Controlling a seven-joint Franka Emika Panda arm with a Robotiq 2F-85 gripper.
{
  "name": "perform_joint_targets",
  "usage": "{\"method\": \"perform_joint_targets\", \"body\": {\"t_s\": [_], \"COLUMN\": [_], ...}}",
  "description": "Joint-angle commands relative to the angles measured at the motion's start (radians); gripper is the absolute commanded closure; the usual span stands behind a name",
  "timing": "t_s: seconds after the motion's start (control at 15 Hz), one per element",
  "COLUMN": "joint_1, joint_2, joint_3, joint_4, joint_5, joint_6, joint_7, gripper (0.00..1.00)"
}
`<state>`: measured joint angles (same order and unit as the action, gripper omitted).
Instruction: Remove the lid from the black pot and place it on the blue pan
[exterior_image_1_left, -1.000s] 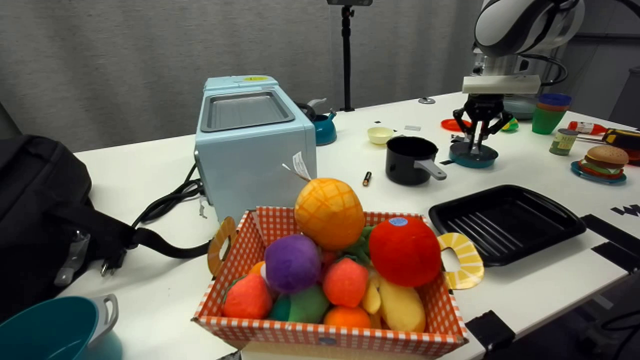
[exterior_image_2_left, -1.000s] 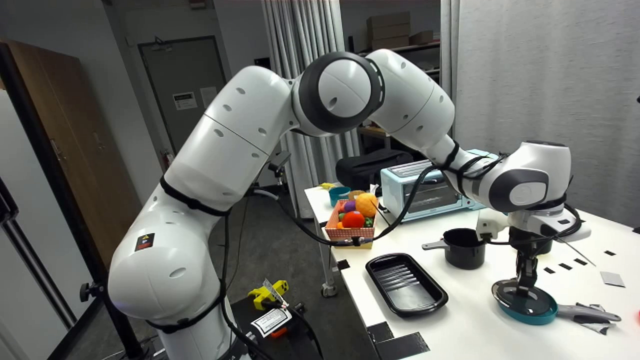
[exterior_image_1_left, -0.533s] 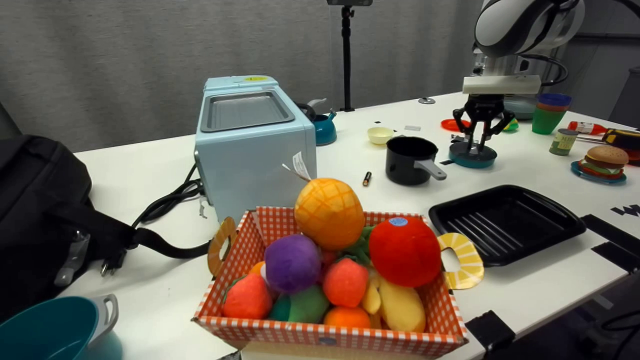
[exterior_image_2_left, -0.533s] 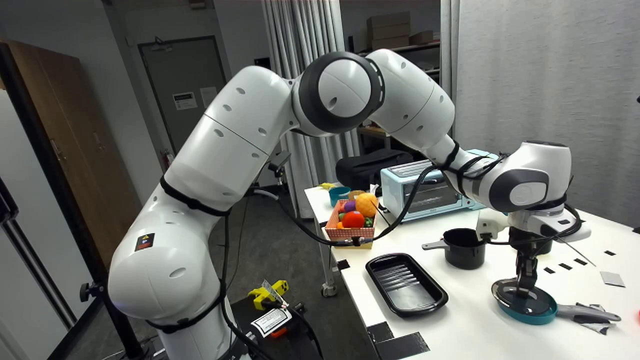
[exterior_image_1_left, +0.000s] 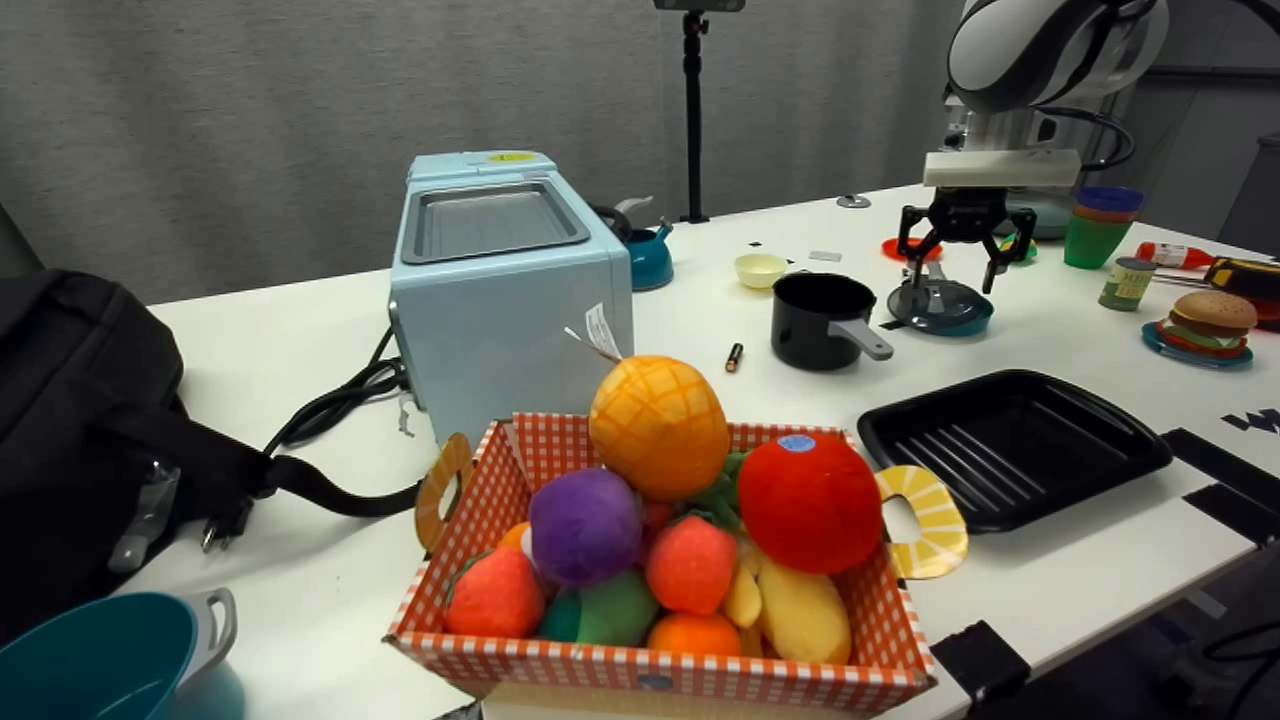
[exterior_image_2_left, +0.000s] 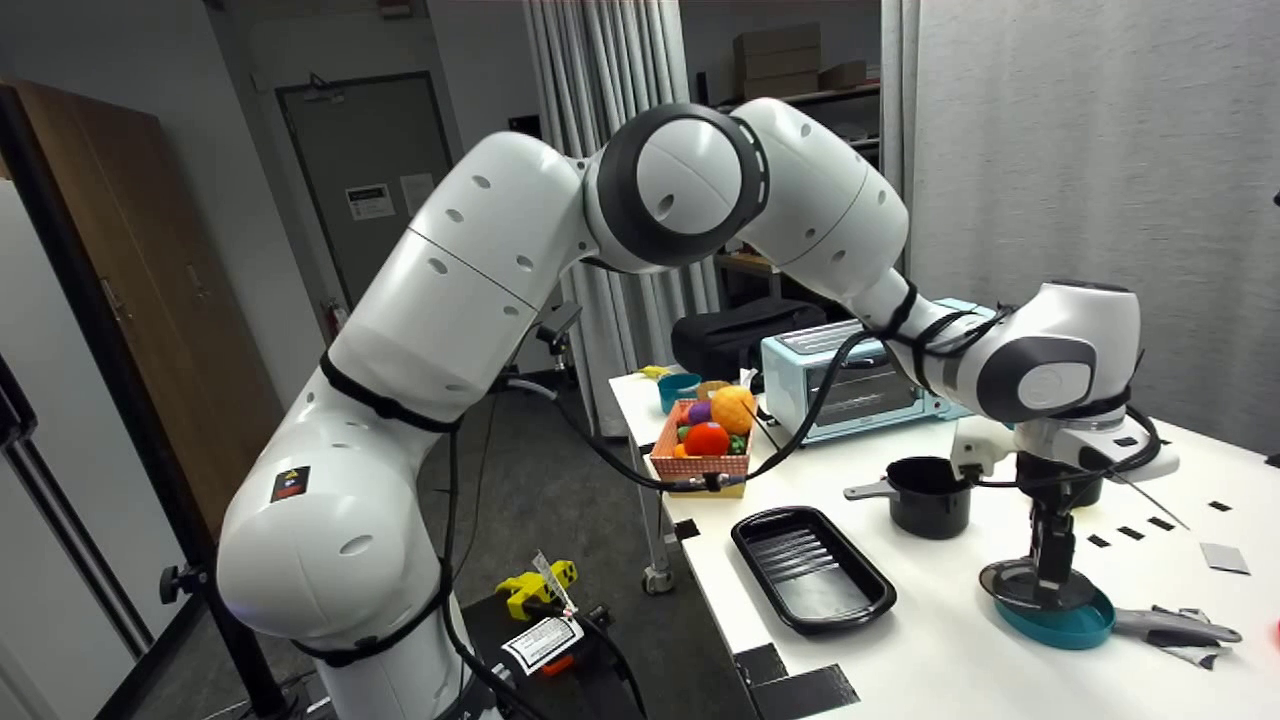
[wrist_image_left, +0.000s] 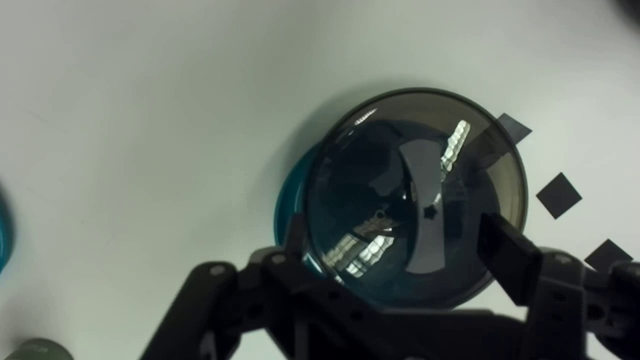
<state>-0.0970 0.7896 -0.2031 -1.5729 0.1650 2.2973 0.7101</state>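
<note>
Lid over blue pan, contact unclear; white table, grey curtain.

There's the smoky, glossy, grey-handled lid, just beneath the parted fingers, off-centre over the shallow blue pan, overhanging one side! The black pot stands upright, uncovered, apart from those fingers.
</note>
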Motion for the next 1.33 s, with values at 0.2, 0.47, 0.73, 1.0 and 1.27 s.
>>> {"method": "perform_joint_targets", "body": {"t_s": [0.2,0.47,0.73,1.0,1.27], "joint_1": [0.010,0.018,0.024,0.031,0.031], "joint_2": [-0.062,-0.155,-0.268,-0.377,-0.475], "joint_3": [0.000,0.012,0.024,0.029,0.034], "joint_4": [-0.039,-0.091,-0.155,-0.234,-0.323], "joint_5": [0.000,0.000,-0.003,-0.015,-0.019], "joint_6": [0.004,0.011,0.017,0.028,0.041], "joint_7": [-0.002,-0.030,-0.068,-0.121,-0.181], "gripper": [0.00,0.00,0.00,0.00,0.00]}}
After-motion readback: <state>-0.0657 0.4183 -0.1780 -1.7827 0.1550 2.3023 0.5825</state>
